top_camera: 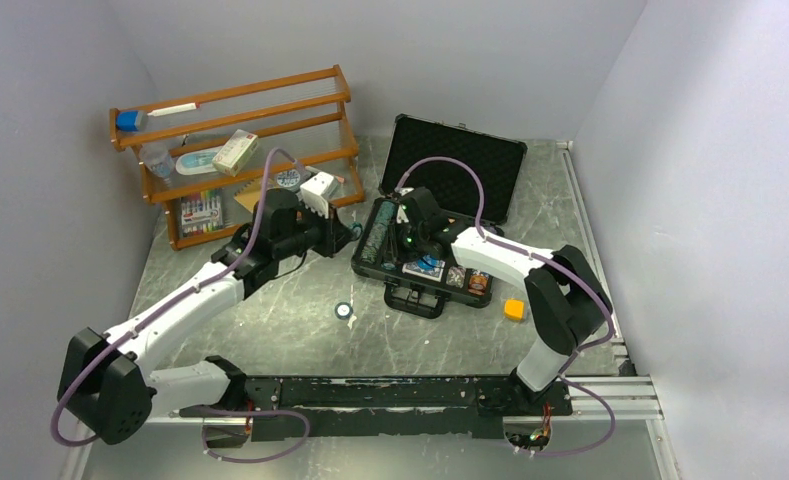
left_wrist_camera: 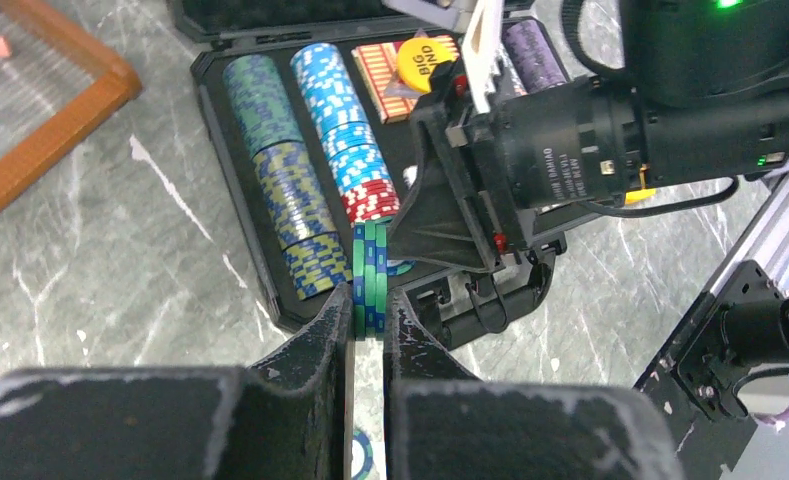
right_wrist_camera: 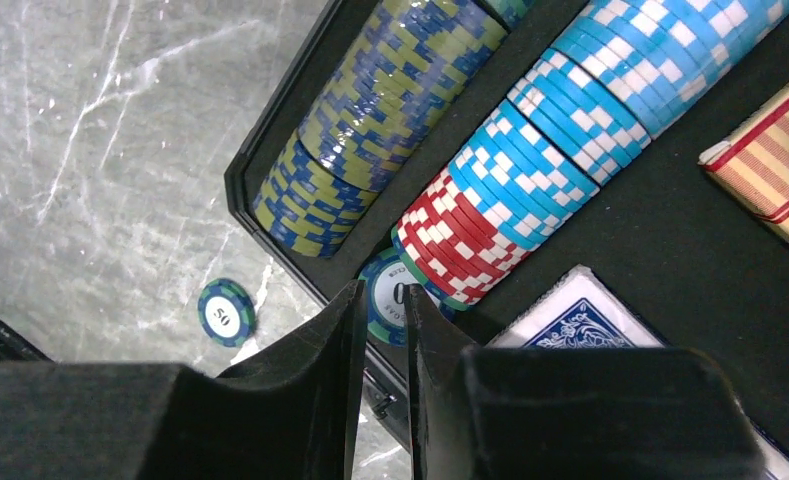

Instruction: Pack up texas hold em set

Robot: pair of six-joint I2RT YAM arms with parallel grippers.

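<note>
The black case (top_camera: 395, 292) lies open on the table, its lid (top_camera: 454, 165) upright behind. Rows of striped chips fill it: green-yellow (left_wrist_camera: 280, 170), light blue and red (left_wrist_camera: 345, 130). It also holds a red card deck (left_wrist_camera: 380, 70), a blue deck (right_wrist_camera: 580, 325) and a yellow button token (left_wrist_camera: 427, 62). My left gripper (left_wrist_camera: 370, 310) is shut on a small stack of green chips (left_wrist_camera: 370, 265) at the case's near left corner. My right gripper (right_wrist_camera: 382, 310) hovers shut over a green-blue chip (right_wrist_camera: 390, 300) lying at the end of the red row.
One loose green-blue chip (top_camera: 343, 311) lies on the table in front of the case and shows in the right wrist view (right_wrist_camera: 226, 312). A small orange cube (top_camera: 513, 309) sits right of the case. The orange wooden rack (top_camera: 240, 150) stands at the back left.
</note>
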